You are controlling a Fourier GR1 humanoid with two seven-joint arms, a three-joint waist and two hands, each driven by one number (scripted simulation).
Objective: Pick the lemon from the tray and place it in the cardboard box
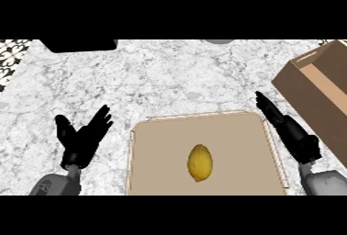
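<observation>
Head view, looking steeply down on a marble counter (169, 78): the lemon (200, 162) lay lengthwise near the middle of the shallow tan tray (152, 151), touched by neither hand, so the pick had evidently not begun. The right hand (288, 131) hung just beside the tray's right rim, fingers straight and pressed together, pointing away toward the far side and holding nothing; it sat between the tray and the cardboard box (318, 92), probably the hand best placed for the job, since the box stood at the far right with its open top tilted into view. The left hand (82, 135) rested over the counter to the left of the tray, fingers spread and upright, empty. A dark object (79, 45) sat at the far left edge and a grey shape (218, 41) at the far edge, both well apart from the work. Nothing lay between lemon and box except the tray's low rim and the box's near wall, which a carried lemon would likely need to clear.
</observation>
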